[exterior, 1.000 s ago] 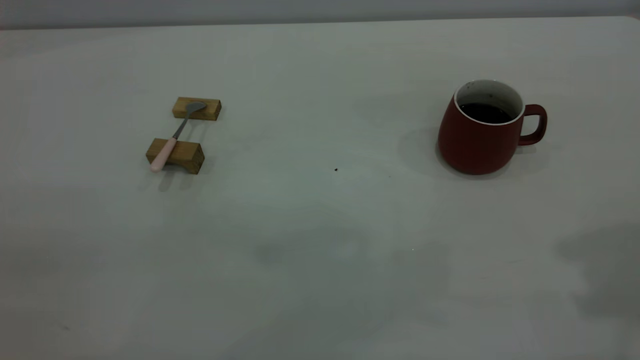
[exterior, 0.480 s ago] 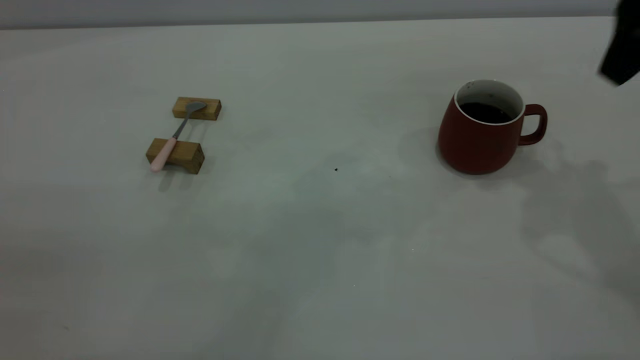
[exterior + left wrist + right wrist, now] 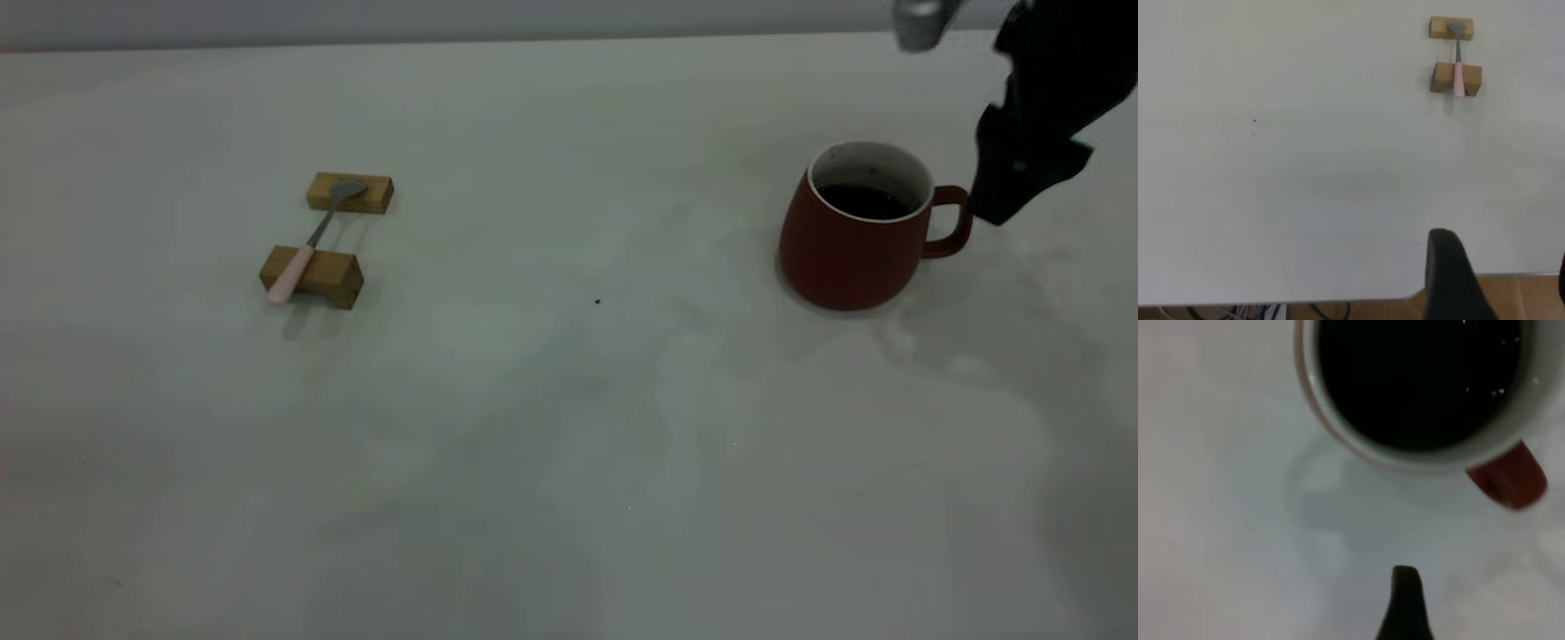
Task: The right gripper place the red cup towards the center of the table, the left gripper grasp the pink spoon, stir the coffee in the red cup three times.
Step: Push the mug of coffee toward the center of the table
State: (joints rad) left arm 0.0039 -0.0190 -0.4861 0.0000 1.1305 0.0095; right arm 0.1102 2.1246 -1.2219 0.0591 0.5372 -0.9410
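- Right gripper (image 3: 1013,182), black arm end with dark fingers, is cut off by the top-right frame edge in the exterior view; only one dark fingertip (image 3: 1405,603) shows in the right wrist view, so cannot tell whether its jaws are spread or pressed together.
- Left gripper not seen in the exterior view; left wrist view shows two black fingers (image 3: 1451,277) at the frame edge over the table's near edge, jaws open.
- Dark red rounded ceramic mug, the red cup (image 3: 849,240), stands upright at the right side of the pale grey-white table (image 3: 569,427), handle toward the right gripper, which hangs just beside the handle; contact unclear.
- Dark glossy coffee (image 3: 861,201) fills the cup partway.
- Pink spoon (image 3: 307,249), pale pink handle with grey metal bowl, lies across two brown wooden blocks (image 3: 313,276) at table left, well apart from the cup.
- Versus half a second ago: the right gripper has come down and inward from the top-right corner to the cup handle; cup, spoon and blocks unmoved.
- No readable writing or labels.
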